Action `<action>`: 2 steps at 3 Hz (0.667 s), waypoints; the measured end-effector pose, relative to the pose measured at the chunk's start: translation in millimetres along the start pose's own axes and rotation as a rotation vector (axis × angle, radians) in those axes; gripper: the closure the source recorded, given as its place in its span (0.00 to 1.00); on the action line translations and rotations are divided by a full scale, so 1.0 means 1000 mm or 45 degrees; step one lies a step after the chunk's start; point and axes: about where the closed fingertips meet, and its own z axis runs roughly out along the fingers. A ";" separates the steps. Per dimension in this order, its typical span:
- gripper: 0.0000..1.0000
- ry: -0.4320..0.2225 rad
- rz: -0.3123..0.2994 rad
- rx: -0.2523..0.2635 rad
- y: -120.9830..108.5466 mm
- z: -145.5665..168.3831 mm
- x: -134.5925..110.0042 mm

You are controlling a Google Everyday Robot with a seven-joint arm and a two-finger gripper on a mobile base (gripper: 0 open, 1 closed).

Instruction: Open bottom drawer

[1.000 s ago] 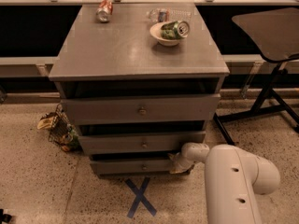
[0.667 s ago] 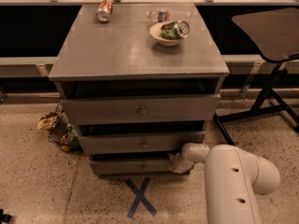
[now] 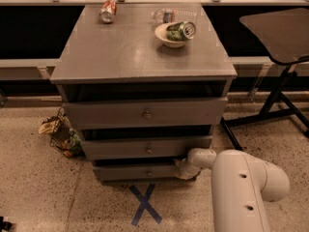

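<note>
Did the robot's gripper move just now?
No. The gripper stays at the right end of the bottom drawer, just as far from the blue X.

Grey cabinet top (image 3: pixel 130 57), flat, bearing: one red can (image 3: pixel 108 10) on its side, far left; one clear bottle (image 3: pixel 166 16) lying at the far edge; one white bowl (image 3: pixel 166 38) right of centre, a green can (image 3: pixel 181 30) lying in it

Speckled floor (image 3: pixel 38 192), bearing: the cabinet (image 3: pixel 145 114); a blue tape cross (image 3: pixel 146 204) just before it; a small wire basket (image 3: pixel 63 134) of scraps beside its left flank; a black stand (image 3: pixel 276 93) to the right

My gripper (image 3: pixel 182 168): low by the floor, at the right end of the bottom drawer (image 3: pixel 137 172)
</note>
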 end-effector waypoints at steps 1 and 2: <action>1.00 0.000 0.000 0.000 0.000 0.000 0.000; 1.00 0.000 0.000 -0.001 0.000 0.000 0.000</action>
